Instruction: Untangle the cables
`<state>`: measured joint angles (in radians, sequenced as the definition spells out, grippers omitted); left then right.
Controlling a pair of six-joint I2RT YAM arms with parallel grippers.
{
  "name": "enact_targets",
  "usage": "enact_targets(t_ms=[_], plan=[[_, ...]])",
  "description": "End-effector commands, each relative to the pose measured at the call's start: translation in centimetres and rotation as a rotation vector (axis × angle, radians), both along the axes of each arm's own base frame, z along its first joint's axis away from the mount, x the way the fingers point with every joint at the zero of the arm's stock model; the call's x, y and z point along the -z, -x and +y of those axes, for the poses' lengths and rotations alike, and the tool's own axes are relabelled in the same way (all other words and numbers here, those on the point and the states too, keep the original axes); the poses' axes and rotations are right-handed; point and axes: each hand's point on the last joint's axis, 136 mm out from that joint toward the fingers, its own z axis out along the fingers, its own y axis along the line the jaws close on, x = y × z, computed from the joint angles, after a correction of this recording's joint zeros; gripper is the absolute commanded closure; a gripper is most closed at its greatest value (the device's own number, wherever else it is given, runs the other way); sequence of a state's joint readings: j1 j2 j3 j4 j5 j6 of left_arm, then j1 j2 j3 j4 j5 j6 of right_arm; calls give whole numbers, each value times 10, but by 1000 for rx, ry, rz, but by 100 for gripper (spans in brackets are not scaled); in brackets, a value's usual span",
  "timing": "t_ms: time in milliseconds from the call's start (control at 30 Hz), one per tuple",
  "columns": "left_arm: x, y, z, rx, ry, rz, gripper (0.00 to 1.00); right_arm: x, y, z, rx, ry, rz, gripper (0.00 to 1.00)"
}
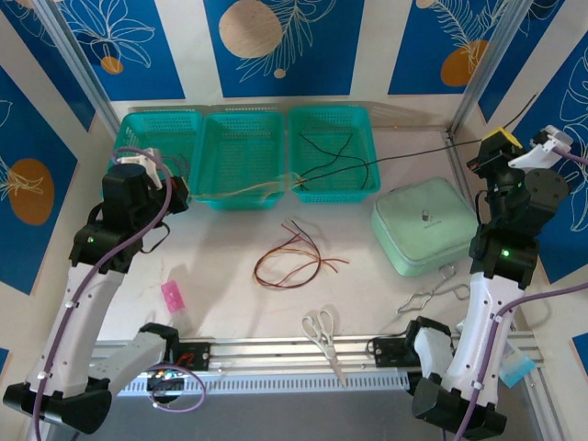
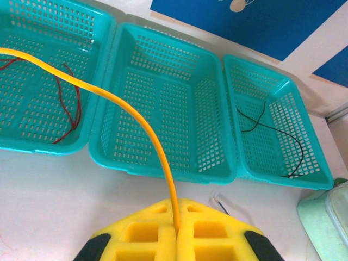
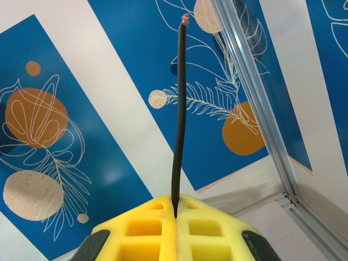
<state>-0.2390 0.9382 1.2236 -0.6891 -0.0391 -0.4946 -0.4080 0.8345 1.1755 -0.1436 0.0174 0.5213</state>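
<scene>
Left end effector (image 2: 176, 217): yellow pads pressed together, clamped on the yellow cable (image 2: 130, 114). It is raised over the table's far-left part, by the front edge of the left basket.
Yellow cable: rises from between the pads and arcs far-left across the middle basket (image 1: 243, 197) and over the left basket (image 1: 161, 114).
Right end effector (image 3: 175, 212): yellow pads together, clamped on the dark cable (image 3: 179, 109). It is held high at the right of the table, beyond the mint case (image 1: 424, 225).
Dark cable: a short end stands straight up from the pads against the blue patterned wall, with a bare coppery tip. In the top view the rest stretches left over the table to the right basket (image 1: 340, 195).
Red cable (image 2: 78, 111): lies curled inside the left basket, along its right side.
Black strand (image 2: 272, 130): lies on the floor of the right basket, curving toward its near-right corner. I cannot tell for sure whether it is part of the held dark cable.
Loose cables (image 1: 294, 257): red, yellow-tan and dark brown wires in overlapping loops on the bare table (image 1: 220, 276), near the middle, in front of the baskets and apart from them.
Baskets: three teal mesh trays side by side along the far edge.
Mint case: closed, on the table just right of the right basket.
Scissors (image 1: 322, 335): at the near edge, blades pointing near.
Pink object (image 1: 172, 296): small, on the near-left of the table.
</scene>
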Motion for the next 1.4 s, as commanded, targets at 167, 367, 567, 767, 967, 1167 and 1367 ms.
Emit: enact_targets(t_ms=[167, 367, 567, 767, 967, 1167, 1367], plan=[[-3, 7, 14, -35, -33, -6, 100, -1, 2, -8, 35, 4, -8, 100], [-15, -1, -2, 26, 40, -34, 100, 2, 1, -3, -1, -6, -5, 100], [-59, -23, -33, 140, 180, -127, 100, 0, -1, 7, -58, -31, -16, 100], [-115, -47, -40, 159, 189, -246, 100, -9, 0, 22, -125, -26, -28, 100], [-171, -82, -41, 135, 180, -389, 100, -17, -1, 33, -175, -26, -36, 100], [-182, -139, -43, 64, 129, -475, 100, -19, -4, 36, -195, -34, -37, 100], [-80, -210, -70, 76, 108, -320, 100, -21, -6, 49, -259, -59, -29, 100]])
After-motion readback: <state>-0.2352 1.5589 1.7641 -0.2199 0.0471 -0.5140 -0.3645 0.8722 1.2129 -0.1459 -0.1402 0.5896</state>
